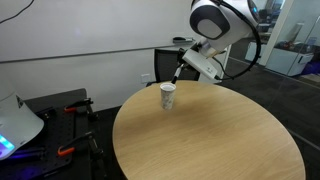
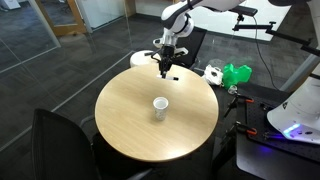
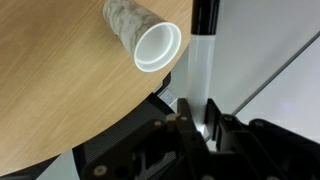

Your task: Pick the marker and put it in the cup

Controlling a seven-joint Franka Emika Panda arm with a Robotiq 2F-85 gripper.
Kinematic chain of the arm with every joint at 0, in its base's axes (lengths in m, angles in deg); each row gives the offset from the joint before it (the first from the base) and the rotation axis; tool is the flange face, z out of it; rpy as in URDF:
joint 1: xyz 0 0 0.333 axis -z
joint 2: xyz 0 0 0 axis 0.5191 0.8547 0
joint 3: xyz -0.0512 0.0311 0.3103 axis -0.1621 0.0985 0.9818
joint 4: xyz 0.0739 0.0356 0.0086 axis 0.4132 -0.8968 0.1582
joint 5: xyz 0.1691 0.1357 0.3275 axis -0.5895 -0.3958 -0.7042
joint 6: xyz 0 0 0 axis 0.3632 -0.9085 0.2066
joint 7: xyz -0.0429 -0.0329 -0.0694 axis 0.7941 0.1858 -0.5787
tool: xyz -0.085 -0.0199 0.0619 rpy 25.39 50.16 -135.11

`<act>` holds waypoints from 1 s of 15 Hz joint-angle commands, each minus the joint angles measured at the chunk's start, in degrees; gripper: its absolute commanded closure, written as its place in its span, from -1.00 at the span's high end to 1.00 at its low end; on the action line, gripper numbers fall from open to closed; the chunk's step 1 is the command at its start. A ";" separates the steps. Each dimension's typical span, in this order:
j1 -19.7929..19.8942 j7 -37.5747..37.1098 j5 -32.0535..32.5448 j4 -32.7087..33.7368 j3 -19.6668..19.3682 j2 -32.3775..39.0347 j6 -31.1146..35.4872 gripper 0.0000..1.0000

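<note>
The cup point(image 1: 168, 96) is a small whitish paper cup standing upright on the round wooden table point(image 1: 210, 140); it also shows in the other exterior view point(image 2: 159, 106). In the wrist view its open mouth point(image 3: 158, 47) lies just left of the marker. My gripper point(image 3: 194, 118) is shut on the marker point(image 3: 199, 70), a thin white body with a black cap at the far end. In the exterior views the gripper point(image 1: 181, 70) point(image 2: 163, 67) hangs above the table's far edge, behind the cup, with the marker pointing down.
A white device point(image 1: 18, 128) and red-handled tools sit on a black cart beside the table. A green object point(image 2: 237, 74) lies on the floor. A dark chair point(image 2: 60, 150) stands at the near table edge.
</note>
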 commanded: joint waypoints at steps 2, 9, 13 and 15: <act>0.10 3.79 -2.49 1.05 0.10 1.20 -1.38 -0.90; 1.04 23.19 -12.63 1.42 1.17 4.53 -4.81 -0.90; 1.18 31.35 -17.71 1.83 0.10 5.55 -11.07 -0.90; 1.02 34.32 -19.40 1.96 -0.64 5.92 -14.25 -0.90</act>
